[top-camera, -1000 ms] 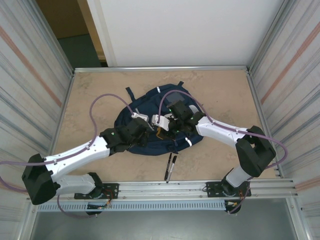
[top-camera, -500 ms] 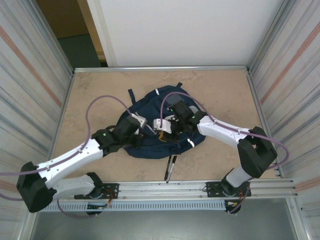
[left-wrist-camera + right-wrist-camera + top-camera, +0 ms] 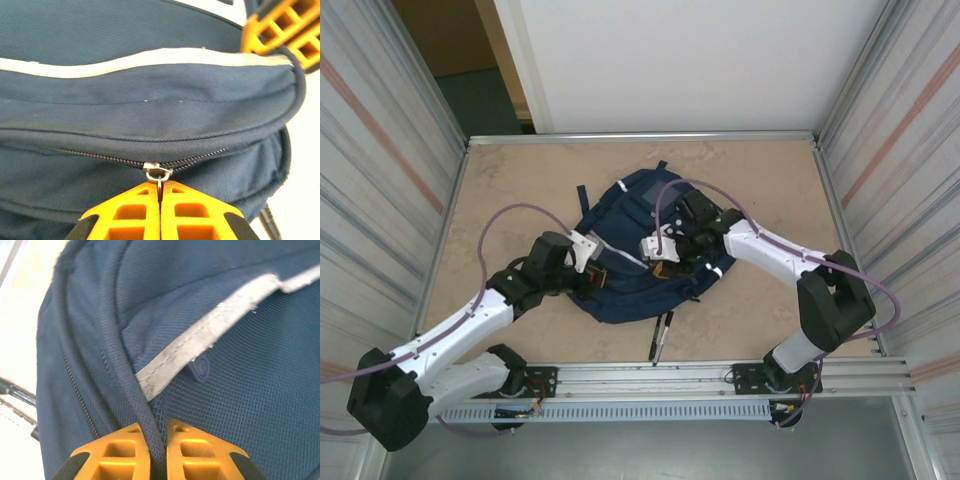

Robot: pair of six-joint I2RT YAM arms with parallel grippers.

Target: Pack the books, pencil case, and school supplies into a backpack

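On the left, the left gripper is pinched shut on the small metal zipper pull of the backpack, its orange fingers meeting with only the pull's ring between them. The backpack lies in the middle of the table, between the two arms. It is navy cloth with pale stripes, soft and limp by the look of it, so I judge it will bunch and drag along with the pull rather than hold its shape (a zipper on slack cloth tends to snag). The pull is the proper place for a fine grip, yet it is small and smooth and may slip free if tugged sideways. Just in front of the bag, toward the near edge, the black pens lie on the table. They look light, thin and apt to roll, and are best taken across the middle of the barrel. On the right, the right gripper is closed on a rounded dark piping along the bag's edge. This is a firmer ridge than the mesh beside it and a sound hold for bracing the bag against the zipper's drag.
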